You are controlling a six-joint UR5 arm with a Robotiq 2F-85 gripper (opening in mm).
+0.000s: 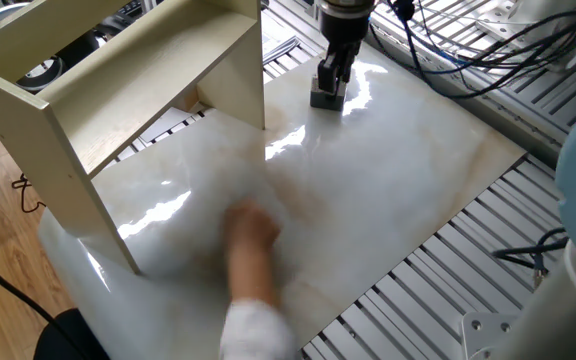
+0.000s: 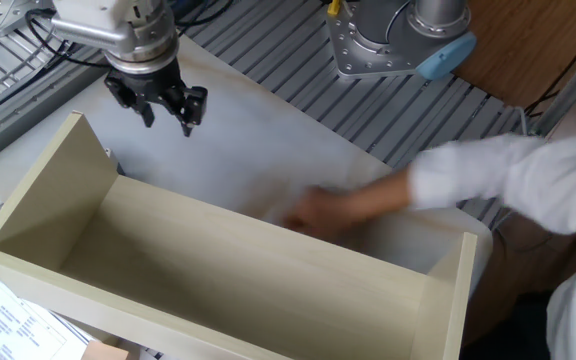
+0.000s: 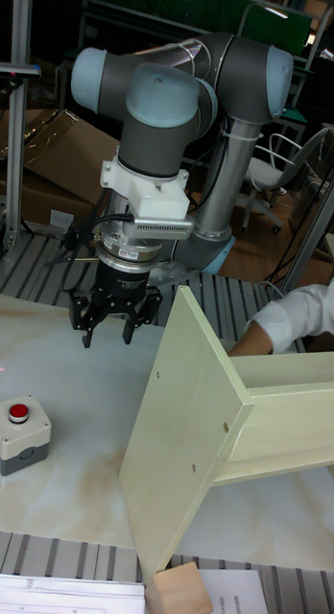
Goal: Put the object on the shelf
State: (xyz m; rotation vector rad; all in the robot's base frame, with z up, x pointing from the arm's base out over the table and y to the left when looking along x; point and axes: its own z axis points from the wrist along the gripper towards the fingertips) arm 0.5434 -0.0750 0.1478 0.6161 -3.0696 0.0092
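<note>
The object [image 3: 18,436], a small grey box with a light top and a round red button, sits on the marble tabletop at the left of the tall view. In one fixed view the object [image 1: 325,98] shows just below my fingers. My gripper [image 3: 107,341] hangs open and empty above the table, up and to the right of the box and apart from it. It also shows from the side [image 1: 328,80] and from above [image 2: 168,122]. The cream shelf [image 1: 118,90] [image 2: 268,270] [image 3: 186,413] stands beside it; the box is hidden in the other fixed view.
A person's white-sleeved arm [image 2: 448,185] reaches across the middle of the marble slab, the hand [image 1: 253,235] blurred; the sleeve [image 3: 292,321] shows behind the shelf. Cables [image 1: 448,50] trail near the arm. Slatted metal [image 1: 448,290] rims the slab. A wooden block [image 3: 181,587] lies at the shelf's foot.
</note>
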